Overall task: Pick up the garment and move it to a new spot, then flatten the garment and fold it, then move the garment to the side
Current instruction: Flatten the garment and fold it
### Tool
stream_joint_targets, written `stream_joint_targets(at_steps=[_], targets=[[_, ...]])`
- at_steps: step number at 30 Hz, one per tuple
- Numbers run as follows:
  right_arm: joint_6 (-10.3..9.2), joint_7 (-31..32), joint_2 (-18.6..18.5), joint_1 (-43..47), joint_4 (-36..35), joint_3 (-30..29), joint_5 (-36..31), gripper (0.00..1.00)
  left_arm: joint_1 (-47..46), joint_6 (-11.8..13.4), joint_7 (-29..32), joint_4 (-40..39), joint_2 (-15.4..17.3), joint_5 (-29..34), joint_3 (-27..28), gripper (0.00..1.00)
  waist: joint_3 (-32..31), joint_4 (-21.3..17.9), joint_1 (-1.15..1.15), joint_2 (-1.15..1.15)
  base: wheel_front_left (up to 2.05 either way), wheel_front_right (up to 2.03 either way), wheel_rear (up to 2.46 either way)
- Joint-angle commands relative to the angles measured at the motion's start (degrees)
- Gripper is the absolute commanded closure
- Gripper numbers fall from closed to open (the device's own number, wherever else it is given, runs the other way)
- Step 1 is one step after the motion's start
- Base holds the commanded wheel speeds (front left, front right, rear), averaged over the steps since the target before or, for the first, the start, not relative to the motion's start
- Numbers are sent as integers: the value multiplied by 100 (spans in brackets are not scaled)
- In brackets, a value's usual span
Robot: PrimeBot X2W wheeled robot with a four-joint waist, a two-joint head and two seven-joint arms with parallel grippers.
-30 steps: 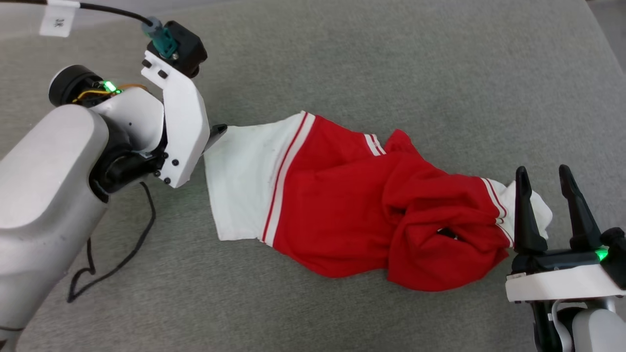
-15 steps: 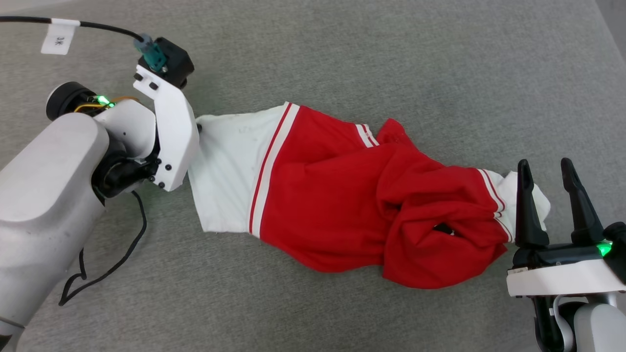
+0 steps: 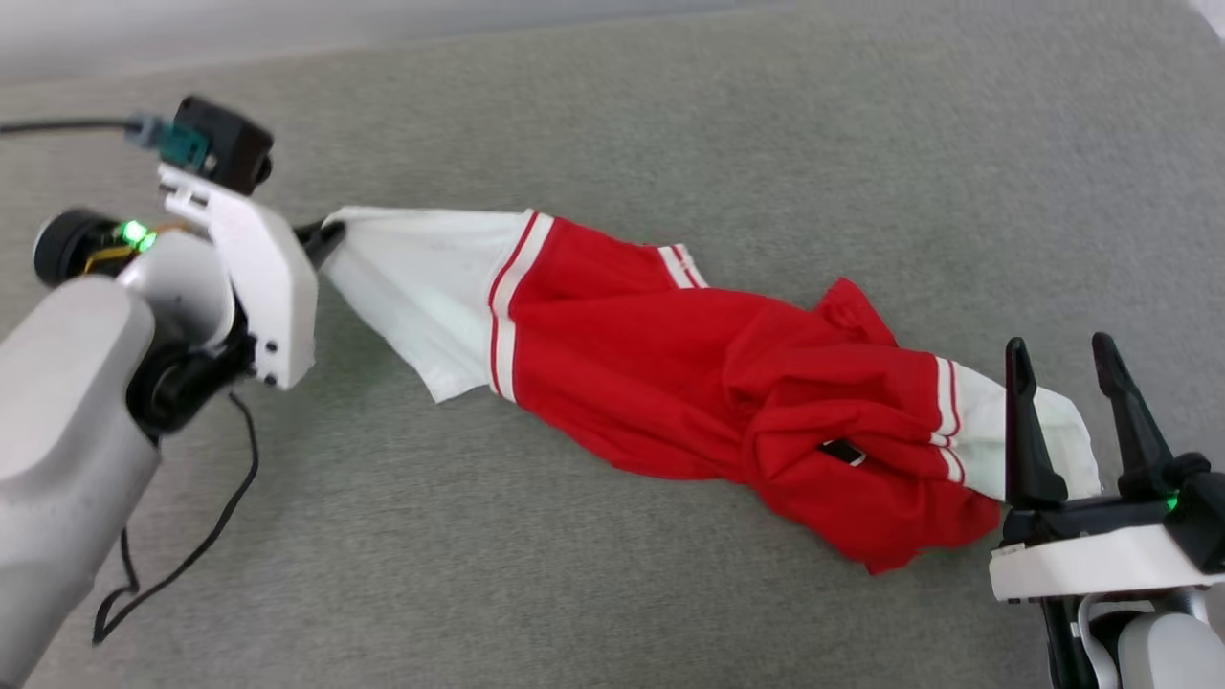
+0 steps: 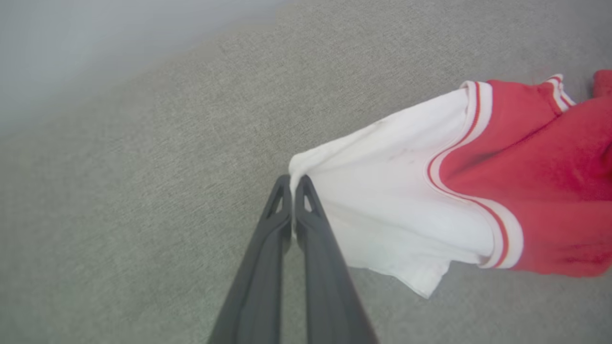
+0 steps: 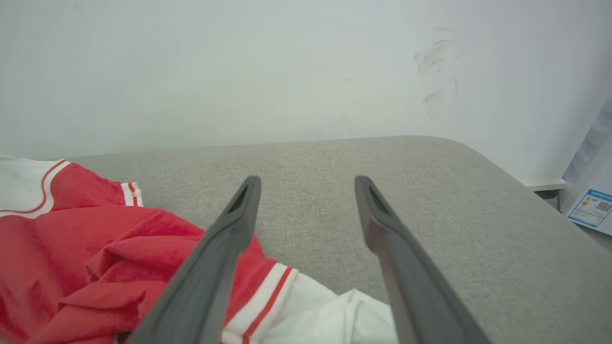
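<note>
While the left gripper (image 4: 292, 184) is clamped shut on the tip of one white sleeve (image 4: 382, 191), the red jersey T-shirt (image 3: 660, 373) lies stretched and crumpled across the grey fabric surface (image 3: 766, 144), its other sleeve (image 3: 978, 426) beneath the right gripper (image 3: 1060, 359), fingers spread, empty.

A plain indoor room, this: grey fabric surface (image 5: 430, 191), rounded corner, set against a scuffed white wall (image 5: 239, 71), printed label (image 5: 592, 208) beyond.
</note>
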Motion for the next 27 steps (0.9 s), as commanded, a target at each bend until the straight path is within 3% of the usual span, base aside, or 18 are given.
stream_joint_targets(at_steps=[1,12,14,18,24,27], targets=[[-4,-9,-14,44,8,-9,-42,0,156,27,-66,-31,57,-25,19,100,-199,206,0,0,0,0,0],[-4,-9,-13,263,82,-51,-134,0,1830,482,-818,-944,467,-302,76,100,-615,602,0,0,0,0,0],[-4,-9,-13,279,100,-63,-143,0,2029,573,-1007,-1102,442,-323,94,0,-666,645,0,0,0,0,0],[-4,-9,-13,323,123,-52,-170,0,2231,735,-1730,-1340,355,-152,252,0,-791,690,0,0,0,0,0],[-4,-9,-13,392,91,-183,-220,0,2509,1008,-3300,-1689,199,300,564,0,-1039,725,0,0,0,0,0],[-4,-9,-13,464,73,-235,-211,0,2780,1278,-3775,-1863,89,555,743,0,-1150,748,0,0,0,0,0]])
